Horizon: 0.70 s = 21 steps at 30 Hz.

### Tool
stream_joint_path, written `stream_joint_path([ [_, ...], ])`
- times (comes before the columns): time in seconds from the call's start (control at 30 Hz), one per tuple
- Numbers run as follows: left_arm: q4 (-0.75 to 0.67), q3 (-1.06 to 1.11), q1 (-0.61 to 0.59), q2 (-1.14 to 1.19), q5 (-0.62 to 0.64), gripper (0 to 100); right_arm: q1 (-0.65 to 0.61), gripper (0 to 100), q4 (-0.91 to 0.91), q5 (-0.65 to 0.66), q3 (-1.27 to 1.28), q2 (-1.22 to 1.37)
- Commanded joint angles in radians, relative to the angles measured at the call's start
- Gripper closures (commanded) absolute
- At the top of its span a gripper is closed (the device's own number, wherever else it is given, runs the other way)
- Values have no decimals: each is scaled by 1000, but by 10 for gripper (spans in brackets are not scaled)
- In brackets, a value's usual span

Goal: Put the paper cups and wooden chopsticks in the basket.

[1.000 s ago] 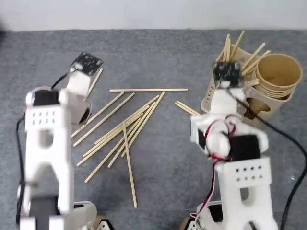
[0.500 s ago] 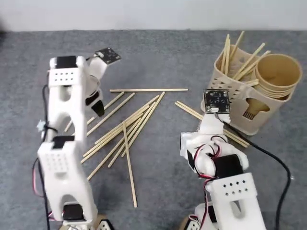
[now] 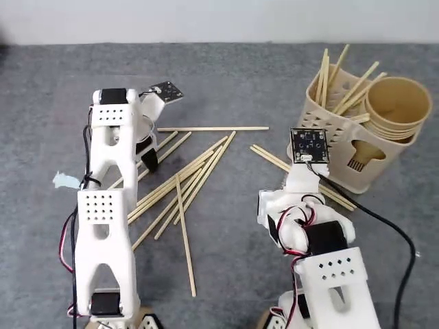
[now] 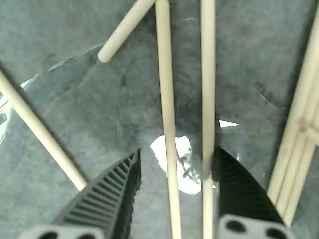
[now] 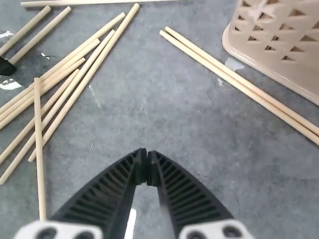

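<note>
The left arm has swung in over the loose chopsticks, closer to the basket than before, and the right arm has drawn back from the basket. A grey felt-like surface runs to a pale wall beyond the basket. The left gripper stands partly open astride 2 chopsticks, 1 against a finger, gripping nothing. The right gripper is pressed closed and empty, near the basket. Stacked paper cups and more chopsticks stand in the basket, whose wall shows a bulb-shaped figure.
</note>
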Motion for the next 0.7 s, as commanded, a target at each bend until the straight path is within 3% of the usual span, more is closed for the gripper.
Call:
stream_joint_path([
  [0.0, 14, -33, 17, -3, -5, 797, -2, 987, -22, -12, 9, -28],
  [0.3, 14, 76, 69, -6, -5, 986, -2, 987, -36, -12, 20, -30],
  [0.67, 15, 108, 75, -106, -2, 988, -2, 988, -35, -12, 20, -30],
])
